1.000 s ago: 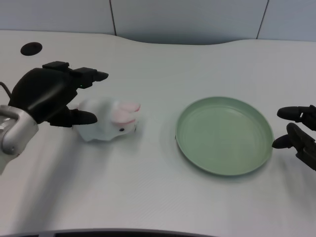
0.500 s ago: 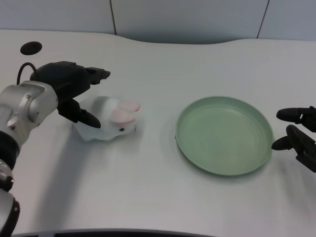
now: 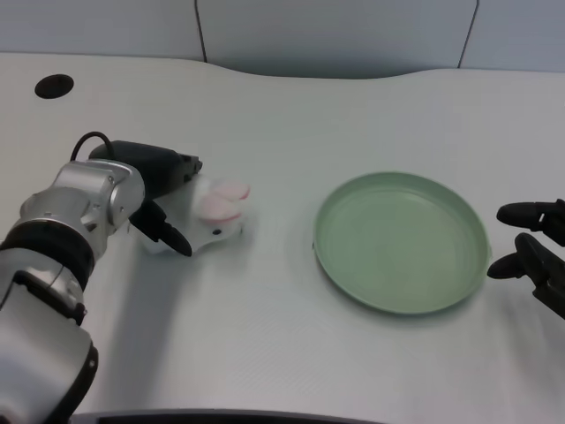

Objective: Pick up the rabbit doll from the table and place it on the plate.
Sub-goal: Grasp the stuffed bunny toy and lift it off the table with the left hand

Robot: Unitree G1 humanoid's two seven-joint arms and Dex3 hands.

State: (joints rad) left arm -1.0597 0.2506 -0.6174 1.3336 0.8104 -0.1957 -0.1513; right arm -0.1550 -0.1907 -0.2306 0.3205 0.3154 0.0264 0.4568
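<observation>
**Left robot hand open around the rabbit, plate waiting to the side**

White tabletop [image 3: 282, 115] runs back to a pale panelled wall, with one dark round hole [image 3: 54, 86] near its far left corner. On it lie just two loose things: one rabbit doll [image 3: 214, 216] and one green plate [image 3: 402, 241], well apart from each other, the plate to the doll's right as the camera sees it.

From where I stand, the left robot hand [image 3: 163, 199] has come in over the doll from the left side. Black fingers reach across the top of the soft white body while a lower finger hooks along its near flank, so the toy sits between them. That looks like a side-on wrap meant to trap a squashy, rounded shape. The fingers appear to touch the doll, but they have not yet tightened on it; the doll rests on the tabletop, not lifted, its pink ears pointing toward the plate.

The plate holds nothing, its shallow rim facing up, ready to receive. I'd judge the grasp is the step in hand, with the lift and carry across to come.

One other robot hand [image 3: 537, 247] shows at the right edge, idle beside the plate.
</observation>
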